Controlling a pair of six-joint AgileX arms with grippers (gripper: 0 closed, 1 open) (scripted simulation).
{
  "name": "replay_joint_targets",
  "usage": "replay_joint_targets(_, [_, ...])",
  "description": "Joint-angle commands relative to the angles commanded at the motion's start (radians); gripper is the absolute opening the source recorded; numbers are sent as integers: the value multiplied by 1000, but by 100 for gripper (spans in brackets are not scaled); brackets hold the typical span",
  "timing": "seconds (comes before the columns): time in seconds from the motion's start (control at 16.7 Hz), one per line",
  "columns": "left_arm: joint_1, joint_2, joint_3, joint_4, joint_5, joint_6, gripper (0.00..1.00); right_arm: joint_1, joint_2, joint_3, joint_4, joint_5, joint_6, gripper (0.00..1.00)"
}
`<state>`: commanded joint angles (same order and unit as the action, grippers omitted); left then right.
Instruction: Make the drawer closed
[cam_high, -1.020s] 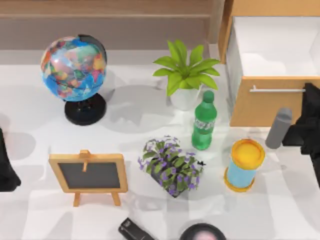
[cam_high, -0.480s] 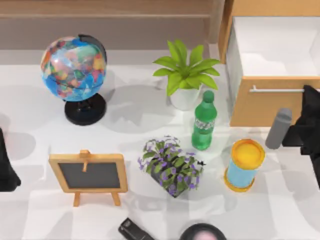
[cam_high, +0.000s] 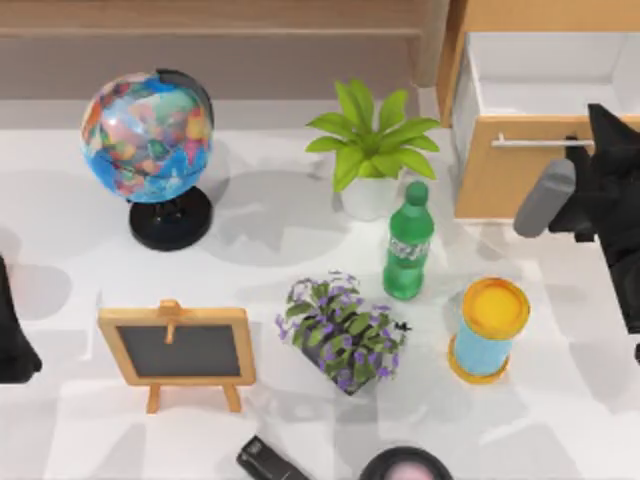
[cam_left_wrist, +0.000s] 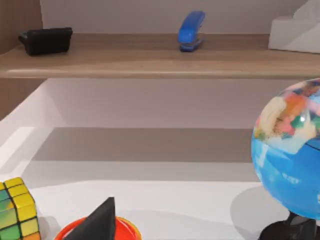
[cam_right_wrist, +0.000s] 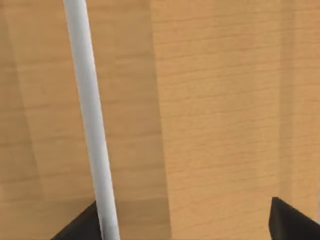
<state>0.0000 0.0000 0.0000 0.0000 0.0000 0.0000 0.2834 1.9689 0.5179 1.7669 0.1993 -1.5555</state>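
Note:
The drawer (cam_high: 505, 185), a light tan wooden front panel with a thin silver bar handle (cam_high: 540, 142), stands at the back right. It is partly pulled out, and a strip of its white interior (cam_high: 545, 70) shows behind the panel. My right gripper (cam_high: 592, 150) is pressed up against the front panel at the handle's right end. In the right wrist view the wooden panel (cam_right_wrist: 225, 100) is very close, with the handle (cam_right_wrist: 90, 125) running across it. The right gripper (cam_right_wrist: 185, 230) is open, its dark fingertips (cam_right_wrist: 290, 222) spread wide. My left gripper (cam_high: 12, 335) is parked at the table's left edge.
In front of the drawer stand a green bottle (cam_high: 407, 243), a leafy potted plant (cam_high: 372, 150) and a blue can with a yellow lid (cam_high: 488, 328). A purple flower pot (cam_high: 343, 333), a chalkboard easel (cam_high: 177, 350) and a globe (cam_high: 150, 140) sit farther left.
The drawer front has slid toward the back and less of the white interior shows. My right gripper moved back with it, staying against the panel. The left arm has not moved.

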Motion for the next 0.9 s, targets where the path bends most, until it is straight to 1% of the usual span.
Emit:
replay_joint_targets(0.18, [0, 0, 0, 0, 0, 0, 100, -27, 27, 58, -51, -10, -5, 0])
replay_joint_targets(0.54, [0, 0, 0, 0, 0, 0, 100, -47, 93, 45, -240, 61, 2, 0])
replay_joint_targets(0.9, [0, 0, 0, 0, 0, 0, 100, -40, 106, 37, -262, 71, 4, 0])
